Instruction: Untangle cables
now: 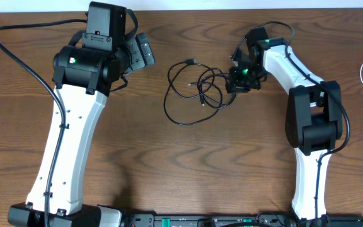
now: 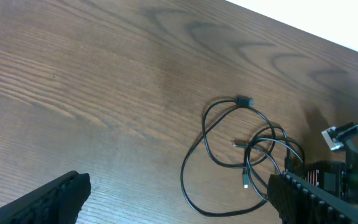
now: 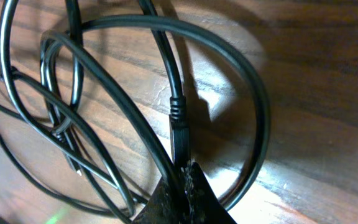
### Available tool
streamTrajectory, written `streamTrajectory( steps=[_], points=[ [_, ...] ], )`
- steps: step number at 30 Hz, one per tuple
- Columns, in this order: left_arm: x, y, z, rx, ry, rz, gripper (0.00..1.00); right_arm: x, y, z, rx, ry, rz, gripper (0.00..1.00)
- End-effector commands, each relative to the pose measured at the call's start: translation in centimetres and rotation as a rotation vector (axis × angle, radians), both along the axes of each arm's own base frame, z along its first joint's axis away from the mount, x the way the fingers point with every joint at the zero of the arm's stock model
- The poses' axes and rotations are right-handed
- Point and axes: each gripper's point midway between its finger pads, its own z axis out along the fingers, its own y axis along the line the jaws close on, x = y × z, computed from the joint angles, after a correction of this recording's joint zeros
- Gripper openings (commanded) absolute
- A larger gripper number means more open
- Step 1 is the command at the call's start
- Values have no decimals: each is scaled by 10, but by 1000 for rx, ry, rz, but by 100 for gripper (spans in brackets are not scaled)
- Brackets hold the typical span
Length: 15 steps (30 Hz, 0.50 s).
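Black cable [image 3: 178, 124] plug between closed tips of downward-tilted right hand [image 3: 188, 186]

Overhead: straight down, whole table [image 1: 188, 164]. My left wrist: oblique, far, facing black cable [image 2: 244, 101]. My right wrist: very close, probably same cable.

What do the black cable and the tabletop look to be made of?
Black cable: probably a rubber or PVC jacket, smooth with a slight sheen. Light glints along its curves, and the ribbed collar looks moulded.
Tabletop: wood or wood-look laminate, brown and matte. Grain lines show, but whether they are real or printed cannot be told.
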Motion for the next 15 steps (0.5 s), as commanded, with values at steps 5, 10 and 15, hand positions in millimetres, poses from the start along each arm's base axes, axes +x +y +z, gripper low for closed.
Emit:
streamTrajectory(
  steps=[5,10,15],
  points=[
    [1,0,-2,-6,10,3,96,26,4,141,119,-305,62,1],
    [2,0,-3,-5,13,3,96,25,3,267,160,-611,68,1],
    [3,-3,-3,-6,7,-25,96,7,0,354,211,-810,19,1]
  ],
)
